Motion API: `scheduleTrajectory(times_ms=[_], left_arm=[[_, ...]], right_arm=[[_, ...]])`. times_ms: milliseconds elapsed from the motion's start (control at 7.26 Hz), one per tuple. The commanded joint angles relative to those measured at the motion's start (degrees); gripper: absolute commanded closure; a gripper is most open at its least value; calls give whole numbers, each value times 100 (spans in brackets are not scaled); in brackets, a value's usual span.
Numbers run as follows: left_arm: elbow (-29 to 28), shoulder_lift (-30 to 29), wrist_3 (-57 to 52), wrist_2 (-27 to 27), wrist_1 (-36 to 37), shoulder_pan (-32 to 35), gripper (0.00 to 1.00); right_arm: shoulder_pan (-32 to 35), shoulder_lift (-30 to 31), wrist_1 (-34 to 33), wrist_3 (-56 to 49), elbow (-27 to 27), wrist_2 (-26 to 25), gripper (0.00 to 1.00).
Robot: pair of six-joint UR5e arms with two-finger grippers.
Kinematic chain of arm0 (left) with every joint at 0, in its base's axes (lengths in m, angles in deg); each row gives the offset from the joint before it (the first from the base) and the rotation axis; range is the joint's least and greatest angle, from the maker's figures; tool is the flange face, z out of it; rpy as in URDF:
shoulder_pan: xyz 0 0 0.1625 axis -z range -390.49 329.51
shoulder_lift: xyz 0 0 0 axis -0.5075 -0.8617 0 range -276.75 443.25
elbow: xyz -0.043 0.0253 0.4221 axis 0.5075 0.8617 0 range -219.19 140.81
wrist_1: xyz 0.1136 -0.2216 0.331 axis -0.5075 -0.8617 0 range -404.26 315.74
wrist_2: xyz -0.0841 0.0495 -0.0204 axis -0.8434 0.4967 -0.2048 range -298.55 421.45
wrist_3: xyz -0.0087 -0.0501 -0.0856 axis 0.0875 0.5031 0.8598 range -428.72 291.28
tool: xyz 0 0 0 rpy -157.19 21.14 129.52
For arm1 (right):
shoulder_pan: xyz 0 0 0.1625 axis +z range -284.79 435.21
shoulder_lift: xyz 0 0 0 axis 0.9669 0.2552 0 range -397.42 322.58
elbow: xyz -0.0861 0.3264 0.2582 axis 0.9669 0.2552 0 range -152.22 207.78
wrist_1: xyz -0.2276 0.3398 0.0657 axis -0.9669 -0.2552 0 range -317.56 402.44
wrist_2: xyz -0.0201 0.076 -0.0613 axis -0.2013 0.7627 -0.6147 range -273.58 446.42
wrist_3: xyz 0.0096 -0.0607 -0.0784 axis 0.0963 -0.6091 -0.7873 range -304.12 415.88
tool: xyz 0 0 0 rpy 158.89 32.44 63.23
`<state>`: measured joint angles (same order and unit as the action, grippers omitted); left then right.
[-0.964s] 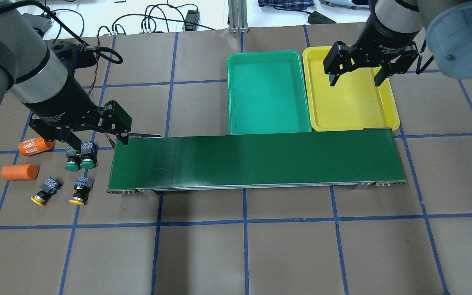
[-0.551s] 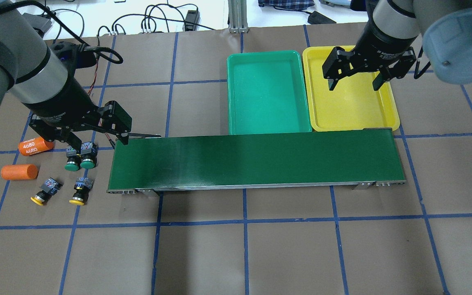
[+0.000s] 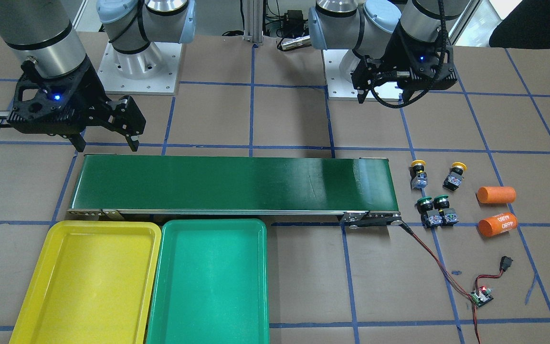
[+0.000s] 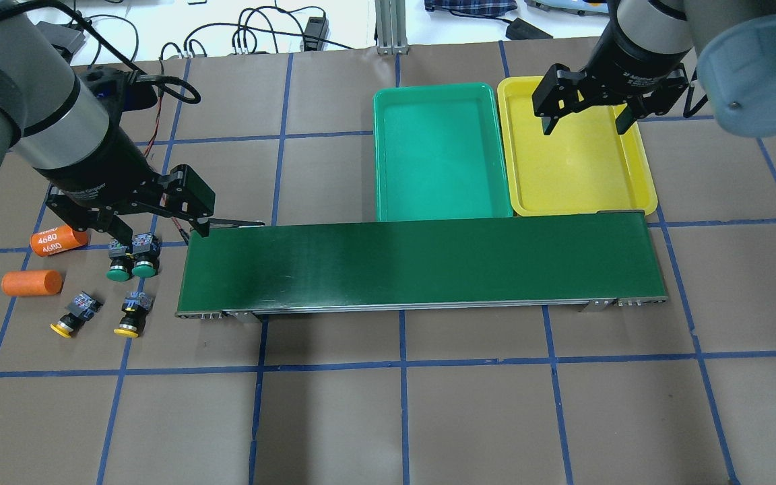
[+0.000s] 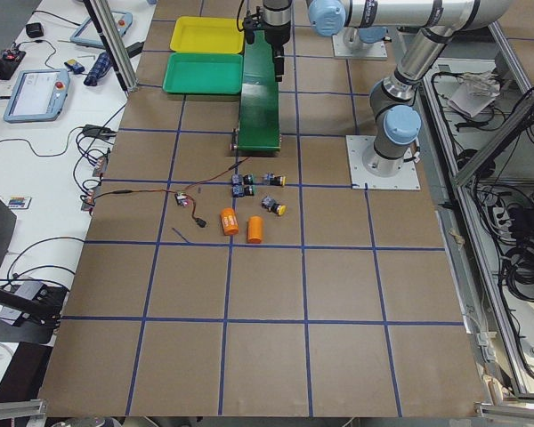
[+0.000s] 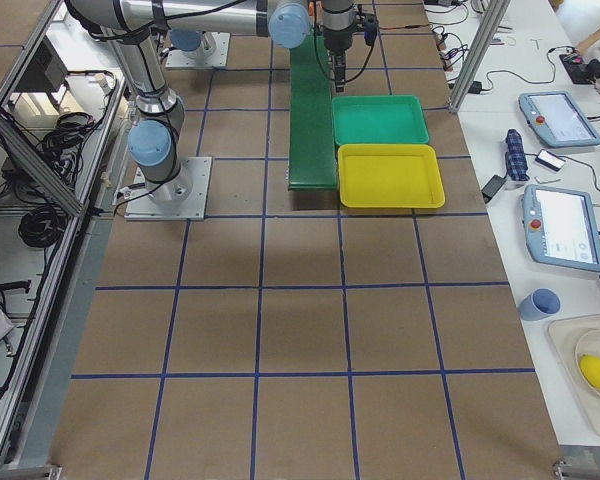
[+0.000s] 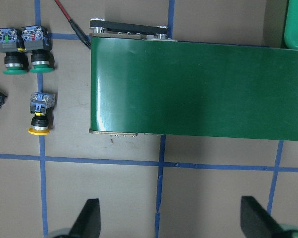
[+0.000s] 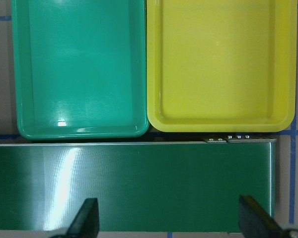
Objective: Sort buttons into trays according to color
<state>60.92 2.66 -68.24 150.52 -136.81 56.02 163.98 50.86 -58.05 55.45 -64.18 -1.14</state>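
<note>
Two green buttons [image 4: 132,264] lie side by side left of the conveyor's end, and two yellow buttons [image 4: 128,316] [image 4: 68,320] lie nearer the front. They also show in the front view [image 3: 435,210] [image 3: 418,173]. My left gripper [image 4: 144,229] is open and empty, hovering just behind the green buttons. Its wrist view shows both green buttons [image 7: 26,54] and one yellow one [image 7: 39,118]. The green tray [image 4: 438,155] and yellow tray [image 4: 580,168] lie side by side behind the belt, both empty. My right gripper [image 4: 585,129] is open and empty above the yellow tray [image 8: 218,64].
A long dark-green conveyor belt [image 4: 422,263] runs across the table in front of the trays. Two orange cylinders [image 4: 58,241] [image 4: 32,283] lie left of the buttons. A red-black wire runs from the belt's end to a small board [image 3: 481,296].
My right gripper has shifted a little over the far part of the yellow tray, still open. The left gripper and the buttons have barely moved.
</note>
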Motion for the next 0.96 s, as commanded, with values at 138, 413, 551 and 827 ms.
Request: scheduleTrajectory(times_ms=[138,413,551,827], left_arm=[[9,-1,-13,-4,1,-12,0],[9,-1,-21,-4,1,-12,0],[9,-1,-21,-13,1,-12,0],[26,-1,-21,-13,9,-12,0]], right_arm=[[0,-30,-23,26,-24,-173,0],[0,-83,-189,0,-6,-191,0],[0,-66,-329,0,-15,-199,0],[0,-83,-331,17,-24,-147,0]])
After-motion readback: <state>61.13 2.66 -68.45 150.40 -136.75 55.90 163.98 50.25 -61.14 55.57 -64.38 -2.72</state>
